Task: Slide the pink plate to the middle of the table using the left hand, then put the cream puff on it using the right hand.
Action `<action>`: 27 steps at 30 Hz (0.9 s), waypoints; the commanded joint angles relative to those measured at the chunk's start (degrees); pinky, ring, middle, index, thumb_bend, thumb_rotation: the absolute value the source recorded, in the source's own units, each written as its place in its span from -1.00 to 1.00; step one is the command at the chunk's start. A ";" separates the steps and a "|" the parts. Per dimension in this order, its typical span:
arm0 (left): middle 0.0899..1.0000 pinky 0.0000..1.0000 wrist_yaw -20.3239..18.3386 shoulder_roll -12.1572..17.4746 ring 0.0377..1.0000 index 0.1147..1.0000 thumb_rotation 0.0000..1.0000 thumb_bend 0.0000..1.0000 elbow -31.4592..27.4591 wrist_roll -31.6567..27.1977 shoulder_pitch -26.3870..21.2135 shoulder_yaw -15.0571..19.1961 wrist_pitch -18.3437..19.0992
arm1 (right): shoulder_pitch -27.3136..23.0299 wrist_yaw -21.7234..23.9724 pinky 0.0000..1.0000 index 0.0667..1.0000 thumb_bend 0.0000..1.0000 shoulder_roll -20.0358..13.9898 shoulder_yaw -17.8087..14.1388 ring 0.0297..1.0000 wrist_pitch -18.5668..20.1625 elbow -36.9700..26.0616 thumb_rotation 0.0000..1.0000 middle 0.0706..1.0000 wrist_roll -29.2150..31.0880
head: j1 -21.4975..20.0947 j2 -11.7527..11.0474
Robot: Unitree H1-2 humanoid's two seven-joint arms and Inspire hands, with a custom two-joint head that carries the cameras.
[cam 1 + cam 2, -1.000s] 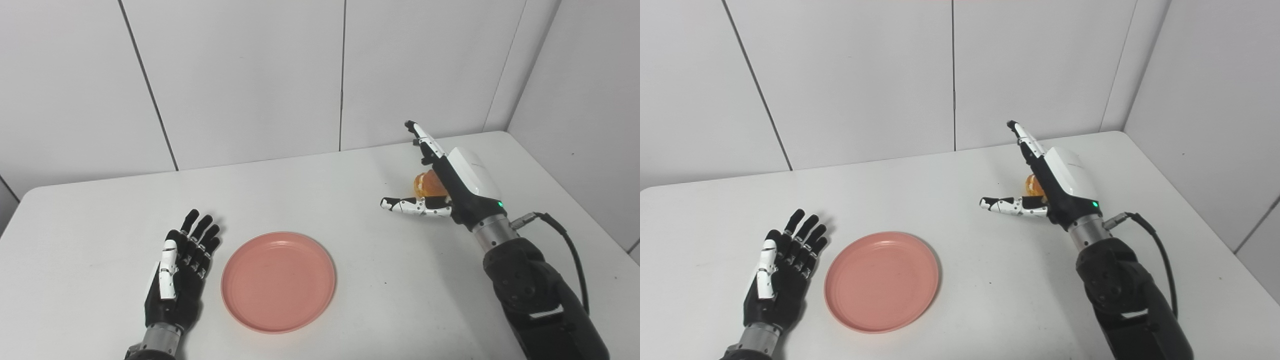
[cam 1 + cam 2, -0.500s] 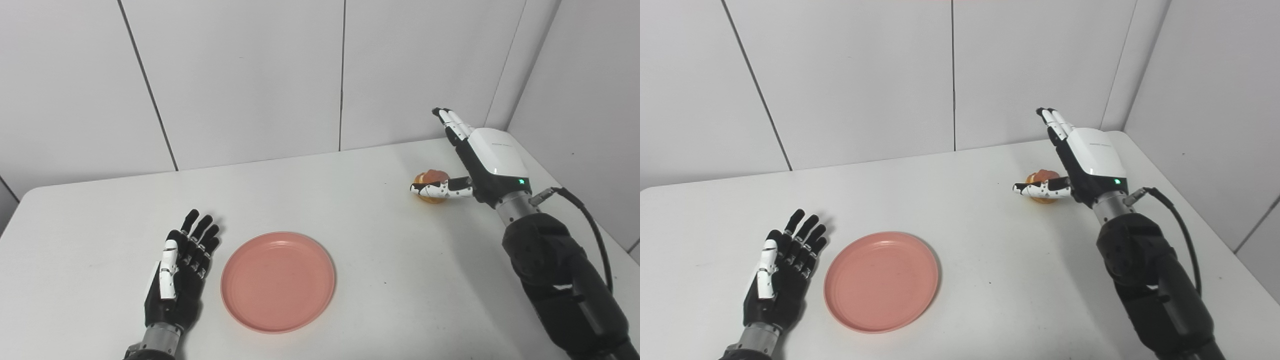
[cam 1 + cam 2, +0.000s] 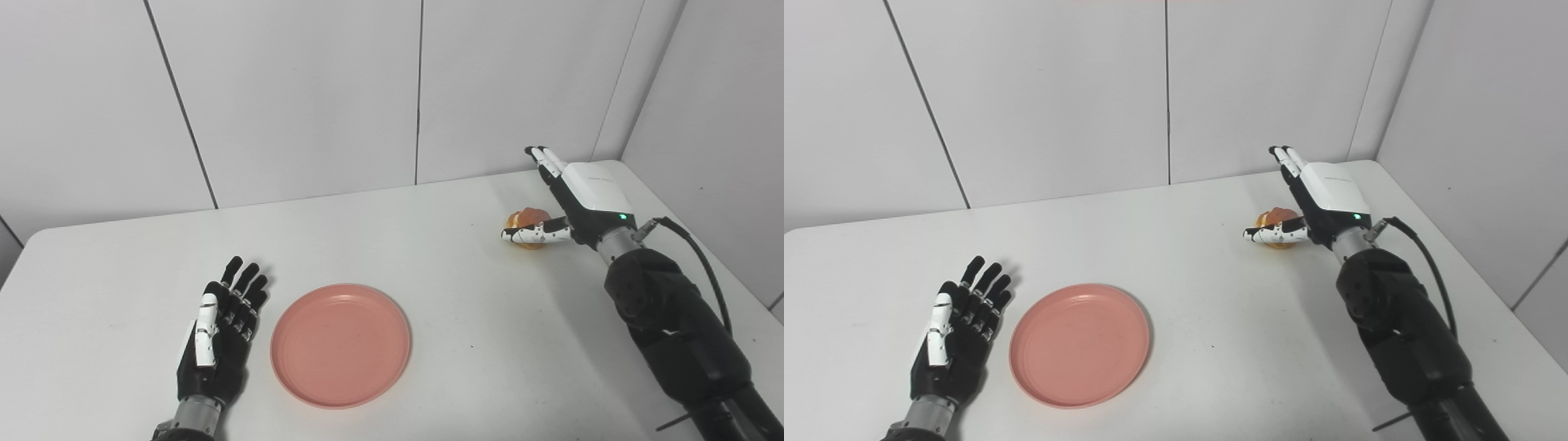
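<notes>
Your right robot hand (image 3: 572, 199) is spread beside the puff (image 3: 530, 219) near the tabletop's (image 3: 392, 245) far right corner, thumb across its front, holding nothing. The puff is likely light, soft and easily crushed, so cup its sides gently. The plate (image 3: 340, 344) lies near the front edge; your left robot hand (image 3: 217, 334) rests open beside it.

1. The cream puff (image 3: 530, 220) is partly hidden behind the right hand (image 3: 582, 199); its thumb crosses the puff's front, so contact cannot be told.
2. Right of the cream puff, the right arm runs out at the bottom edge.
3. Far left of the cream puff, the left hand (image 3: 217, 343) is cut off at its wrist.
</notes>
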 commanded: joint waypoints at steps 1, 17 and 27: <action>0.88 0.97 0.76 0.49 0.88 0.88 1.00 -0.36 4.05 0.43 4.33 0.16 4.09 | -3.55 -0.81 0.52 0.93 0.77 -1.72 -0.10 0.84 0.15 0.21 0.06 0.97 0.07 | 0.02 0.11; 0.86 0.96 0.50 0.66 0.86 0.88 1.00 -0.35 3.78 0.35 4.34 0.10 3.85 | -10.06 -3.06 0.44 0.94 0.78 -1.22 3.47 0.77 -1.19 14.27 0.03 0.94 2.09 | -0.16 1.22; 0.86 0.95 0.52 0.77 0.86 0.87 1.00 -0.35 3.37 0.21 4.36 0.13 4.29 | -11.33 -3.72 0.33 0.93 0.82 -1.12 4.61 0.70 0.17 19.18 0.06 0.92 2.74 | -0.22 1.93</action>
